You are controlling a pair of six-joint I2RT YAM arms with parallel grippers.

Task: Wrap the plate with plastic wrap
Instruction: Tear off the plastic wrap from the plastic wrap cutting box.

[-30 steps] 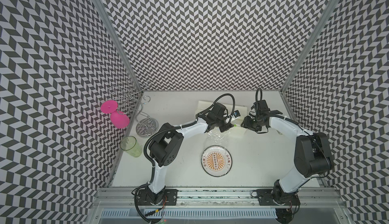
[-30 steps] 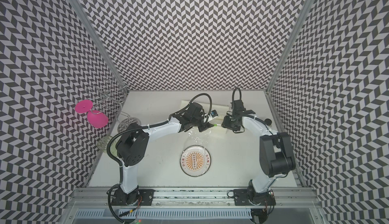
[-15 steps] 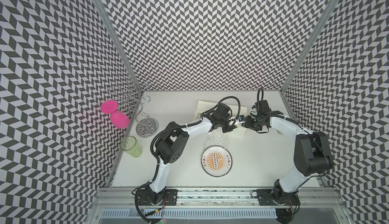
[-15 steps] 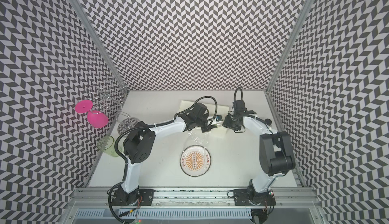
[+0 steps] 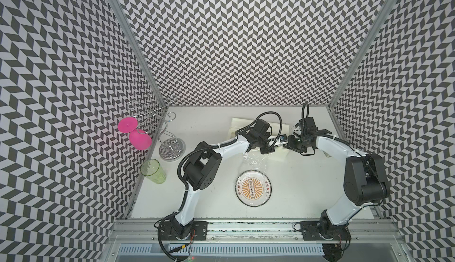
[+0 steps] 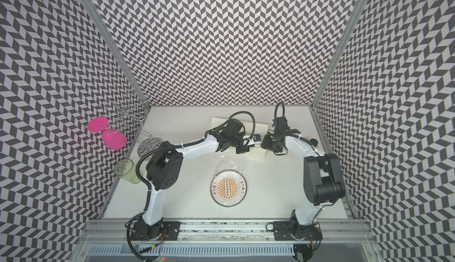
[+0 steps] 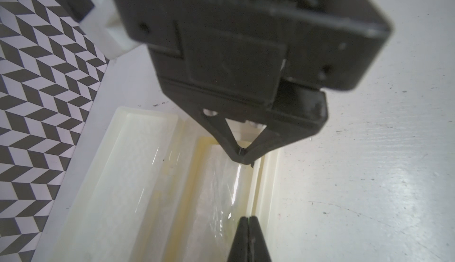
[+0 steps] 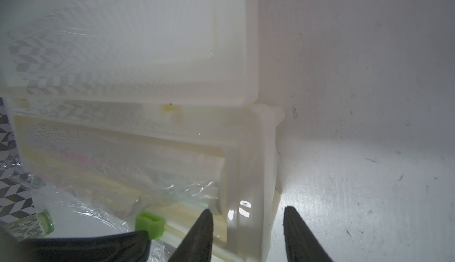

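Dispenser box (image 7: 267, 199) holds the plastic wrap (image 7: 219, 194) (left claw (image 7: 248, 220) shut against the green cutter, right claw (image 8: 248, 209) half-open astride box end).

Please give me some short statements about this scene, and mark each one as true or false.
1. The plate lies flat on the table. True.
2. The left gripper is wide open. False: it is shut against the green cutter.
3. The right gripper is open. True.
4. The pink glass stands on the table. False: it hangs from the wire rack.
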